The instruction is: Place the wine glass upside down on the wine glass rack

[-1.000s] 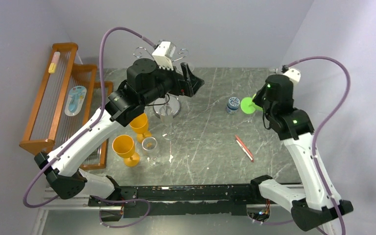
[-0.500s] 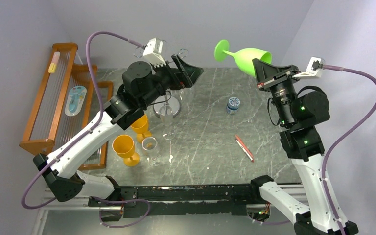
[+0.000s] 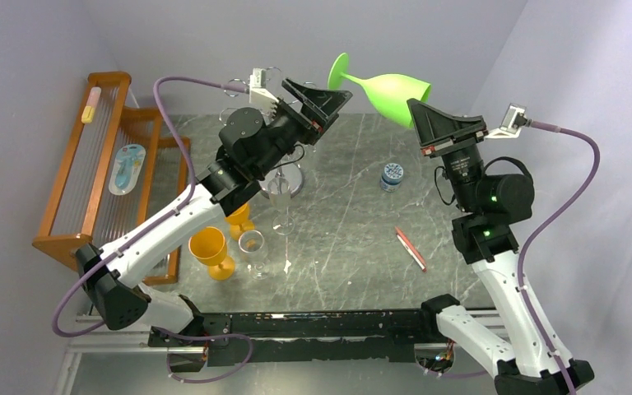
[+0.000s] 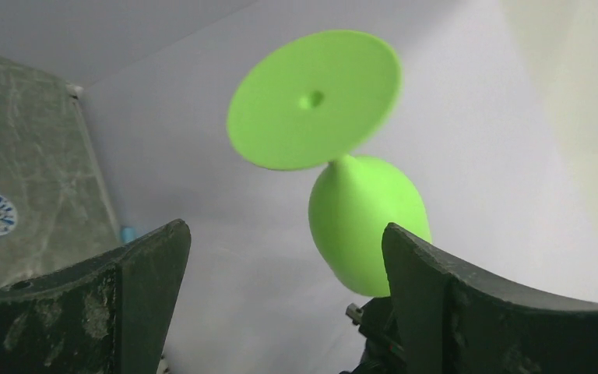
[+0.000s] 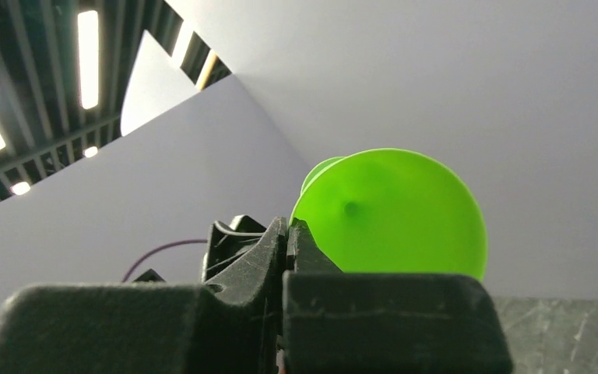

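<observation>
Green wine glass [image 3: 391, 90]: one
Orange goblets [image 3: 211, 247]: two
Clear glasses [image 3: 281, 202]: two
Chrome wire rack [image 3: 296, 177]: one
Wooden rack [image 3: 109, 79]: one
Blue-lidded jar [image 3: 392, 174]: one
Red pen [image 3: 411, 249]: one
Robot arms [image 3: 173, 230]: two

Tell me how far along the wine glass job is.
Done: the green wine glass is off the table, clamped at its bowl in the right fingers, sideways. In hand: its foot points at the open left fingers, perhaps a handover. Left: inverting it and hanging it on the wine glass rack.
</observation>
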`<state>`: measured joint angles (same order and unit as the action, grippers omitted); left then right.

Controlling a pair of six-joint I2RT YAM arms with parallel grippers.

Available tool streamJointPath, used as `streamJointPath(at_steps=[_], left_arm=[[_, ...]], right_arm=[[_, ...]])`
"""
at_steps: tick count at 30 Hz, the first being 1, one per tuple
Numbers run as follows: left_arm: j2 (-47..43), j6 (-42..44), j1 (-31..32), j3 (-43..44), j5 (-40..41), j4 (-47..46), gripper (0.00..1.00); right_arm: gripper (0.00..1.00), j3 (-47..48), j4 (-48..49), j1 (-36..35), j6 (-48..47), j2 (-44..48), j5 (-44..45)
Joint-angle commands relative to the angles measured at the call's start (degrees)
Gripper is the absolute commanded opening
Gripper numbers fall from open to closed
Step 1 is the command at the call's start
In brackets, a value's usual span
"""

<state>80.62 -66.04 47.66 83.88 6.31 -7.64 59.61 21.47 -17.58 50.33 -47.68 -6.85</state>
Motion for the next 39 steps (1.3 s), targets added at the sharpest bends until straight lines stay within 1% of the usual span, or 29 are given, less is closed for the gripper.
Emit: streamJointPath(at_steps=[1, 6, 10, 15, 18, 22, 23, 24, 26, 29, 30, 31, 34, 39], left_arm=[[0.75, -8.13, -0.23, -0.12, 5.1, -9.37, 0.96], [2.61, -10.22, -0.16, -0.01, 8.73, -16.17, 0.91], [5.67, -8.85, 0.1, 1.35, 10.53, -23.5, 0.88], [9.21, -7.28, 0.55, 5.66, 10.99, -26.46, 0.81], [10.14, -5.92, 1.02, 6.57, 13.64, -29.17, 0.75], [10.35, -3.32, 1.96, 6.37, 17.08, -33.14, 0.62], [10.35, -3.01, 2.12, 6.24, 17.55, -34.16, 0.61], [10.35, -2.77, 2.28, 6.14, 17.67, -35.14, 0.64], [10.35, -2.56, 2.35, 5.85, 17.53, -36.64, 0.73], [10.21, -2.61, 2.72, 4.94, 16.56, -37.7, 0.81], [10.18, -2.66, 2.89, 4.45, 16.4, -38.15, 0.88], [10.13, -2.66, 3.04, 3.93, 16.34, -38.51, 0.92], [9.63, -2.13, 3.48, 2.95, 17.33, -37.77, 0.96], [9.74, 0.2, 4.06, 3.38, 17.84, -38.58, 0.96]], right_arm=[[0.0, -0.67, 9.49, 0.21, 2.88, -0.2, -1.01], [0.0, -2.47, 12.43, 0.21, 4.59, -0.78, -2.42], [0.0, -3.44, 14.05, 0.2, 6.37, -1.1, -3.22], [0.0, -4.71, 16.51, 0.21, 8.07, -0.84, -3.92], [0.0, -5.13, 16.56, 0.2, 8.6, -0.67, -3.97], [0.0, -6.04, 16.45, 0.17, 8.9, -0.4, -3.87], [0.0, -6.27, 16.49, 0.11, 8.93, -0.4, -3.87], [0.0, -6.49, 16.6, 0.2, 9.1, -0.37, -3.83], [0.0, -6.93, 17.15, 0.13, 9.68, -0.5, -3.35], [0.0, -7.01, 19.0, 0.13, 11.49, -1.69, -1.89], [0.0, -6.81, 19.59, 0.18, 12.03, -2.19, -1.14], [0.0, -6.67, 20.29, 0.1, 12.48, -2.75, 0.28], [0.0, -6.41, 22.16, 0.14, 13.17, -4.19, 3.17], [0.0, -5.03, 24.41, 0.12, 12.7, -6.35, 3.2]])
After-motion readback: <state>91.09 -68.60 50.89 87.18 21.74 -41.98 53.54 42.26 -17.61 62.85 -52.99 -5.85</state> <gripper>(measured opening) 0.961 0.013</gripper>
